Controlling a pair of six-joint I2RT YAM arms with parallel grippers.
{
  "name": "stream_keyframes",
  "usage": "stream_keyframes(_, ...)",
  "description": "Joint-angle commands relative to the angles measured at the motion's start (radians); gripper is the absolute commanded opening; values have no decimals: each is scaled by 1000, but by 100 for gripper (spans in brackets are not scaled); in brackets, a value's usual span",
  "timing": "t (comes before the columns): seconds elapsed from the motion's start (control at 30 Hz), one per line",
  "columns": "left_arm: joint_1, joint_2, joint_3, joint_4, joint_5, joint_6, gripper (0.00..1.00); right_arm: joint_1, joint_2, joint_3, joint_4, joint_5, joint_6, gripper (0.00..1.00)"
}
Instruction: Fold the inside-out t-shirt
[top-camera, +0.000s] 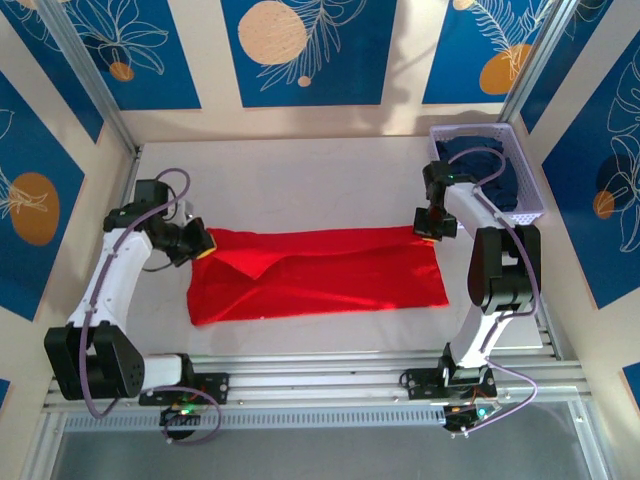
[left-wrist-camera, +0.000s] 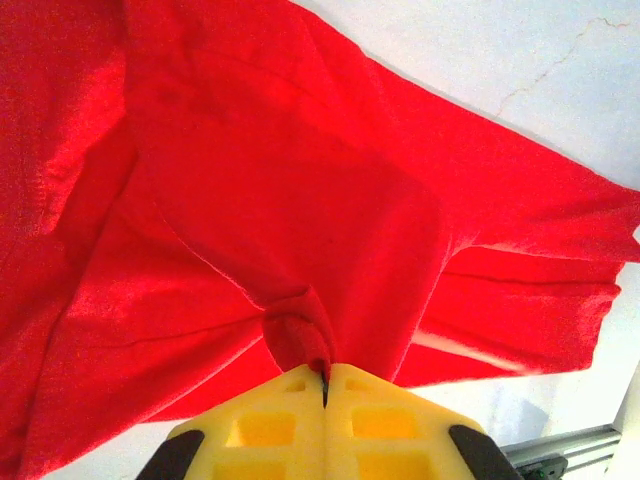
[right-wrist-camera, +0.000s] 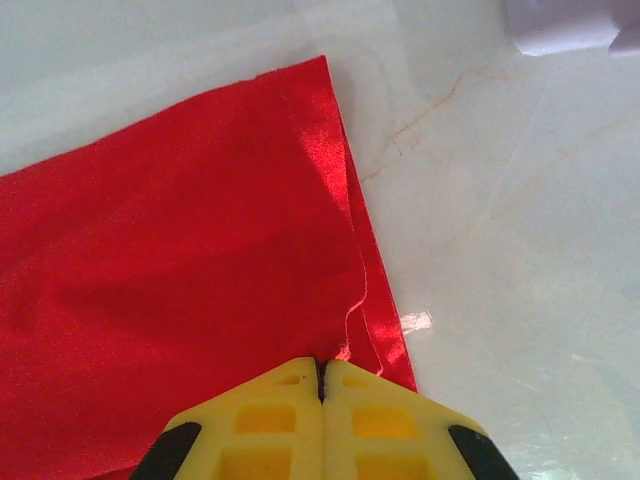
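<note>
The bright red t-shirt (top-camera: 320, 275) lies as a long folded band across the middle of the white table, plain side up. My left gripper (top-camera: 203, 246) is shut on a bunched bit of cloth at the band's far left corner; in the left wrist view the yellow fingers (left-wrist-camera: 270, 425) pinch a small roll of the t-shirt (left-wrist-camera: 260, 200). My right gripper (top-camera: 428, 235) is shut on the far right corner. Seen from the right wrist, the yellow fingers (right-wrist-camera: 385, 415) clamp the hem edge of the t-shirt (right-wrist-camera: 180, 290), with a loose thread beside them.
A lilac basket (top-camera: 520, 165) holding a dark navy garment (top-camera: 482, 160) stands at the back right, close behind the right arm. Blue patterned walls enclose three sides. An aluminium rail (top-camera: 330, 385) runs along the near edge. Bare white table (top-camera: 300, 180) lies behind the shirt.
</note>
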Motion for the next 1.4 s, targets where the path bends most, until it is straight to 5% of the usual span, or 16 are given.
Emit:
stream_keyframes(0.0, 15, -36, -15, -46, 25, 23, 0, 6, -42, -19, -33, 30, -14, 0)
stream_keyframes(0.6, 15, -64, -118, -31, 62, 12, 0, 28, 3, -32, -63, 101, -9, 1)
stream_keyframes(0.67, 16, -63, -125, -26, 65, 10, 0, 32, 13, -23, -71, 112, -8, 8)
stream_keyframes(0.8, 16, -65, -142, -13, 74, 5, 0, 65, 0, 4, -70, 126, -17, 38)
stream_keyframes(0.9, 15, -66, -156, -3, 78, -1, 0, 113, -57, 11, -37, 115, -49, 46)
stream_keyframes(1.0, 14, -68, -165, 1, 80, -2, 0, 209, -148, -24, 67, -20, -95, 48)
stream_keyframes(1.17, 14, -64, -167, 8, 82, -4, 0, 457, -221, -159, 406, -495, -9, 48)
stream_keyframes(1.37, 14, -65, -168, 3, 78, 4, 0, 735, -75, -155, 675, -596, 105, 49)
